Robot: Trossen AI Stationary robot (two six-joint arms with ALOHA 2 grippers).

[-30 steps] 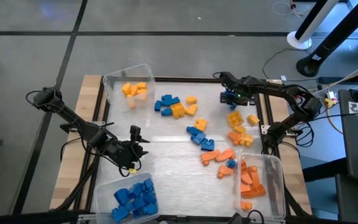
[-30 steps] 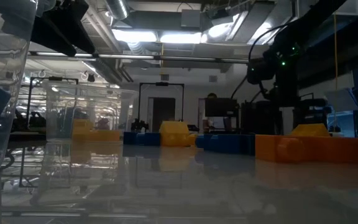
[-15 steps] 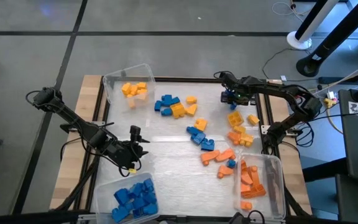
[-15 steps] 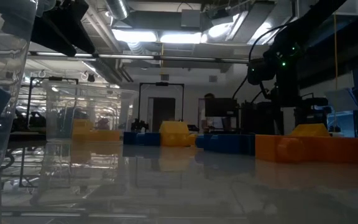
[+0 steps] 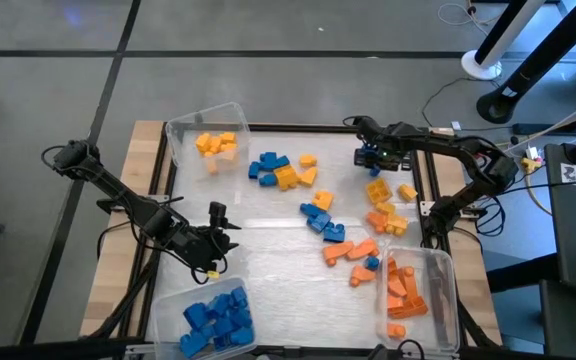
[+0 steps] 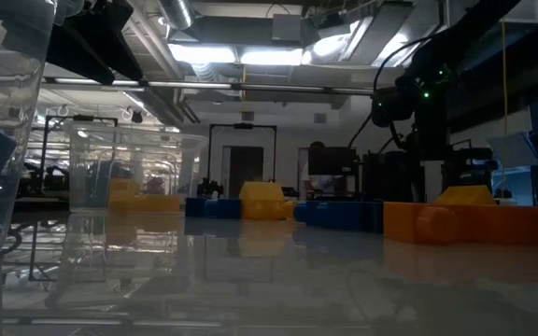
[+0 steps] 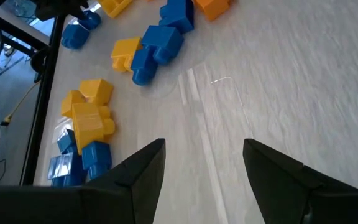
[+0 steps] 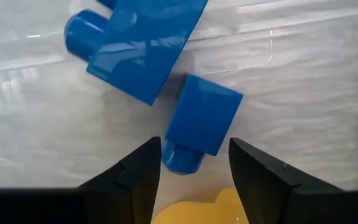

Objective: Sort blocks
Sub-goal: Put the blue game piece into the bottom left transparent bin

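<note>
Straddling a small blue block [image 8: 202, 119] lying apparently lengthwise between them, the right gripper [image 8: 194, 163] jaws stand open.

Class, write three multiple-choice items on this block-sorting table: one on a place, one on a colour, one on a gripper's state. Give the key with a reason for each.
1. Where does the clear plastic bin of blue studded toy bricks sit in the high view?
A. near left corner of the table
B. far right corner
C. table centre

2. What colour are the bricks in the clear bin at the near right?
A. blue
B. orange
C. green

3. How is the left gripper?
A. shut on a yellow brick
B. open over bare table, holding nothing
C. inside a bin

Key:
1 A, the high view shows it at the lower left, just past the left gripper.
2 B, only orange bricks lie in it.
3 B, the left wrist view shows its fingers apart with empty table between them.
</note>
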